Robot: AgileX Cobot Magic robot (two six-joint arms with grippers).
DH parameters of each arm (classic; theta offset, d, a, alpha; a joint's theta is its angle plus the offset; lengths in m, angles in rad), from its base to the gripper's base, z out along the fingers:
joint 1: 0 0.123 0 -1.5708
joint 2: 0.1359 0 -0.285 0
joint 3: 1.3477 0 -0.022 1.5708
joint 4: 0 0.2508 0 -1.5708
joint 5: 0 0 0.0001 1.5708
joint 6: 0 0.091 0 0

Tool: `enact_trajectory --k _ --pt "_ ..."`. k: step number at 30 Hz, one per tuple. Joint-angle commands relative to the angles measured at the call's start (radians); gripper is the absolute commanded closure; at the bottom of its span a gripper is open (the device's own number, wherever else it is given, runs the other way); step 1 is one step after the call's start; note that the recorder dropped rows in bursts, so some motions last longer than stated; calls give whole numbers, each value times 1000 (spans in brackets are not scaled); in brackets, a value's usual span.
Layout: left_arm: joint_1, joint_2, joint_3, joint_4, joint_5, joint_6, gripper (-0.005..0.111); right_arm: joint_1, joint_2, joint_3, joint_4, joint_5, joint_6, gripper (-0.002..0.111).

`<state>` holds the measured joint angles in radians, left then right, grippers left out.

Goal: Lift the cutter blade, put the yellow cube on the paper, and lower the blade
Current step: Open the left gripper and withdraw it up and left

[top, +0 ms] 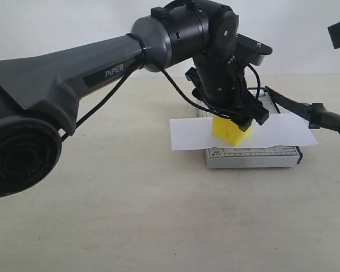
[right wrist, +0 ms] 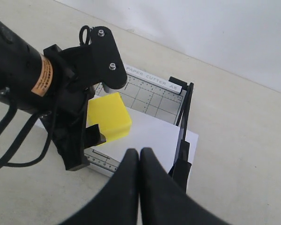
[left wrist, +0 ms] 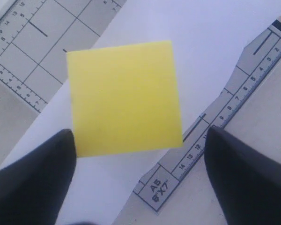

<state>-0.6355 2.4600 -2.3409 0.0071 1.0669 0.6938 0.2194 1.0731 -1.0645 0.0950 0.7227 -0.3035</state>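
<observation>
Your left end effector (left wrist: pixel 139 140) is open wide around the bright yellow solid cube (top: pixel 231 130), which sits on the white paper sheet (top: pixel 187 135). It looks light, hard and smooth; hold its flat sides. The long black cutter blade (top: pixel 297 105) sticks up at three o'clock. Your right end effector (right wrist: pixel 139 161) is pinched shut.

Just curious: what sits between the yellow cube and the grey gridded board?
The paper lies between the yellow cube and the cutter board, as the left wrist view shows.
</observation>
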Motion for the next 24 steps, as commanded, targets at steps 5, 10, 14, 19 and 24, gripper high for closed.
enact_trajectory --k 5,10,14,19,24 --pt "-4 -112 -9 -42 53 -3 33 0 -5 -6 2 -4 -8 108" --pt "4 -316 -9 -47 154 7 33 0 -5 -6 -6 -9 -10 108" --pt "27 -490 -3 -36 154 5 36 0 -5 -6 -8 -11 -10 108" --pt "35 -697 23 -7 154 2 41 0 -5 -6 -8 -15 -10 108" --pt "35 -890 130 60 154 2 44 0 -5 -6 -1 -16 -10 108"
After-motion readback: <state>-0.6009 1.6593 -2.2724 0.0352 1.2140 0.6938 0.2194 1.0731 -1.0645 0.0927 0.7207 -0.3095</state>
